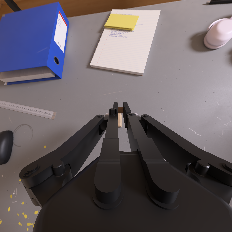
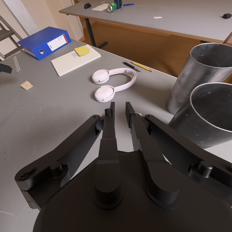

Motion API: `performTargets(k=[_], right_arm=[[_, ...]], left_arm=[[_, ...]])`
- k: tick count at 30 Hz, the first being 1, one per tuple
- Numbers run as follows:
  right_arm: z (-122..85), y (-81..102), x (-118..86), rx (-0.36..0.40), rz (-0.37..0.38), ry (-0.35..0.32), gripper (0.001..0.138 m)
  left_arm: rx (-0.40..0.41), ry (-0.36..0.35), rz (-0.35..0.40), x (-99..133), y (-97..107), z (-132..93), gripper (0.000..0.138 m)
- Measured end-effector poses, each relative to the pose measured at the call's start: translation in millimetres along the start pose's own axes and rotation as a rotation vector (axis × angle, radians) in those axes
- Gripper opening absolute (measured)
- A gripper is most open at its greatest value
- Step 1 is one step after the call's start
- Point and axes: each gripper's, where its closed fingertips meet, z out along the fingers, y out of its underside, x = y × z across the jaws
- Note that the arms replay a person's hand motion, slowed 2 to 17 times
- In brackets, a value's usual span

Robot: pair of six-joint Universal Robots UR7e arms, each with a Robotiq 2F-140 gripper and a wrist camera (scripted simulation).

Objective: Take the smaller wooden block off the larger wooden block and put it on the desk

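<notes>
In the left wrist view my left gripper (image 1: pixel 120 104) is shut on the smaller, dark brown wooden block (image 1: pixel 120 109) and holds it above the desk (image 1: pixel 163 100). The larger, pale wooden block (image 1: pixel 119 121) lies on the desk just below, seen between the fingers. In the right wrist view the pale block (image 2: pixel 26 85) lies flat at the far left with nothing on top. My right gripper (image 2: pixel 120 105) hangs over bare desk near the headphones. Its jaws stand a little apart with nothing between them.
A blue binder (image 1: pixel 25 41), a lined notepad (image 1: pixel 124 50) with yellow sticky notes, a ruler (image 1: pixel 27 109) and a black mouse (image 1: pixel 5 146) surround the left gripper. Pink headphones (image 2: pixel 113 85), a pen and pencil (image 2: pixel 138 66) and two metal bins (image 2: pixel 203 75) stand near the right gripper.
</notes>
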Motion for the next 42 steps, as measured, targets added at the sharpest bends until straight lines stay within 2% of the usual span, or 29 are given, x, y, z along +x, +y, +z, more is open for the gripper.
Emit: performTargets(k=[5, 10, 22, 31, 42], right_arm=[[0, -0.8, 1, 0.005, 0.002, -0.001, 0.023], [0, -1.0, 2, 0.005, 0.004, 0.0, 0.023], [1, -0.2, 3, 0.001, 0.007, 0.001, 0.023], [1, 1.3, 3, -0.004, 0.006, 0.004, 0.023], [-2, 1.0, 2, 0.005, 0.003, 0.004, 0.023]], left_arm=[[0.054, -0.008, 0.031, 14, -16, -25, 0.012], [0.105, 0.008, 0.069, 38, -31, -49, 0.012], [0.178, 0.148, 0.182, 124, -52, -89, 0.012], [0.189, 0.275, 0.239, 194, -51, -93, 0.012], [0.152, 0.418, 0.274, 276, -35, -68, 0.012]])
